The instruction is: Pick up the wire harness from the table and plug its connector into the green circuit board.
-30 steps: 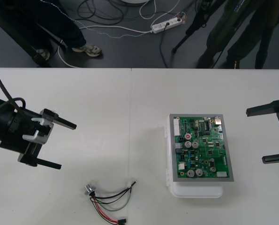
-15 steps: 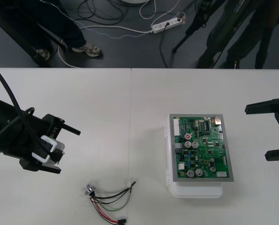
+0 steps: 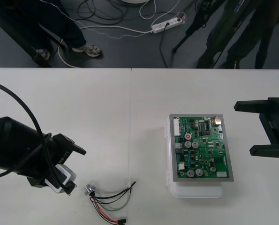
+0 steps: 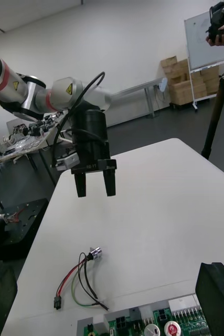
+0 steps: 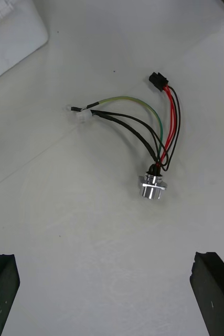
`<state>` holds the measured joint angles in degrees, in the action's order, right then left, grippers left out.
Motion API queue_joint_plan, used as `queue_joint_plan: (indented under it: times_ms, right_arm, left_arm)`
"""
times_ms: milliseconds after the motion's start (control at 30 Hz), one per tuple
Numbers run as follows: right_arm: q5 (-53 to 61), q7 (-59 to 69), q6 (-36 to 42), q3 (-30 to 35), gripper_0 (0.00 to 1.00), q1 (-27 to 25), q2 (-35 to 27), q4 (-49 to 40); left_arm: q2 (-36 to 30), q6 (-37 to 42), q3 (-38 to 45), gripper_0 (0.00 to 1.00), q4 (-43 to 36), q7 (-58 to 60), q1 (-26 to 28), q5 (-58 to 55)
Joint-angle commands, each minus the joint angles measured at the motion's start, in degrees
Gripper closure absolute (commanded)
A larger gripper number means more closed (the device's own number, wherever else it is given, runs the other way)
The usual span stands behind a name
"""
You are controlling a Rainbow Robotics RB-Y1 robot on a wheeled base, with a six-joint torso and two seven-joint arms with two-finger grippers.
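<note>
Just beside the wide-open left pincer (image 3: 74,170), the wire harness (image 3: 109,202), flat on the table (image 3: 106,117).

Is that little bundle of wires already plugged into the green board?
No, the wire harness lies loose on the table, well apart from the green circuit board.

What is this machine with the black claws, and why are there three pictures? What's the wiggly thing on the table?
It's a robot with two arms, each ending in a two-fingered tool. One picture looks down from above; the other two come from cameras on the wrists. On the table lie a green board and a harness: thin wires with a metal socket and a black plug. The left tool hovers open near the socket. The right tool waits open beside the board. Nothing is held.
</note>
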<state>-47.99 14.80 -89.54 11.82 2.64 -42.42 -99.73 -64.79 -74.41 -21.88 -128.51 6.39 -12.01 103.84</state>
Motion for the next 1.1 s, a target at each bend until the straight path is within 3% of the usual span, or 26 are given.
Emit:
queue_joint_plan:
  times_ms: [33,767,1100]
  right_arm:
    - [-1.0,-7.6,-0.5,1.9,0.0,-0.4,2.3,0.2]
    - [-4.4,-13.1,-0.5,1.5,0.0,0.3,4.0,1.9]
    - [-4.0,-15.3,-0.5,0.9,0.0,4.5,5.8,5.8]
  left_arm:
    - [-2.6,6.6,-6.5,0.04,-2.2,-2.9,-3.5,5.1]
    - [-4.1,14.5,-26.0,0.04,-2.1,-0.4,-11.9,23.0]
    - [-3.4,15.3,-33.8,0.03,-1.8,2.7,-14.9,29.8]
